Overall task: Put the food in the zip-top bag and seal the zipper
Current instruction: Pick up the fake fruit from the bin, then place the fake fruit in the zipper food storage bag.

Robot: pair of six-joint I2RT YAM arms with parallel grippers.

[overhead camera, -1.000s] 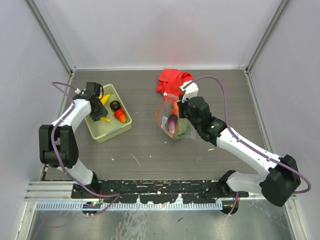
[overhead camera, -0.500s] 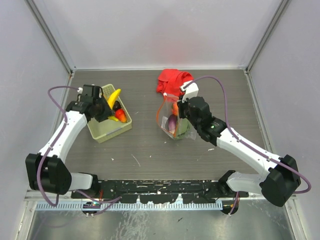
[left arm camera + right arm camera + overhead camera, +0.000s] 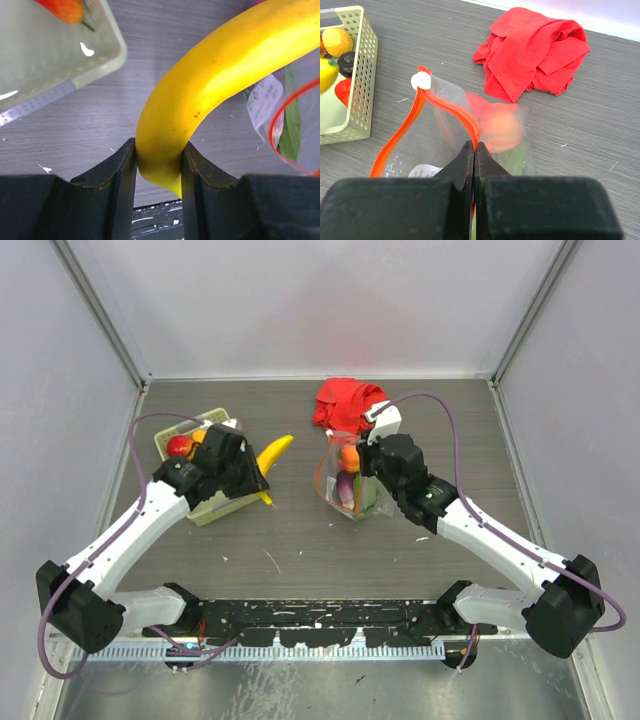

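- Basket (image 3: 208,512), left of frame: a second ago the left gripper (image 3: 258,485) was down inside it. Now it is out and right of the basket.
- Red piece (image 3: 180,447) now shows at the basket's upper-left corner; earlier the arm hid it. The basket has stayed in place.
- Banana (image 3: 220,65): has come up out of the basket with the gripper and hangs over bare table between basket and zip-top bag (image 3: 345,485), well short of it.
- The jaws are pinching the banana's lower end from both sides, and the rest curves up and right towards the bag.
- So pick done; my read is that the carry and drop into the mouth are what's left for this piece.
- Right gripper (image 3: 474,150), centre-right: no change. Fingers are pressed together on the zipper (image 3: 445,107) edge, holding the bag upright with its mouth open.
- Orange piece (image 3: 350,455) and purple piece (image 3: 345,485) are already inside.
- Hidden: the left arm covers most of the basket from above, so I can't count what remains.
- Left wrist view cuts off the banana's far end and shows only a sliver of bag at the right edge.
- Right wrist view: bag contents are blurred through the plastic and the gripper body blocks the near mouth edge.
- Red cloth (image 3: 345,400) sits behind the bag, untouched.
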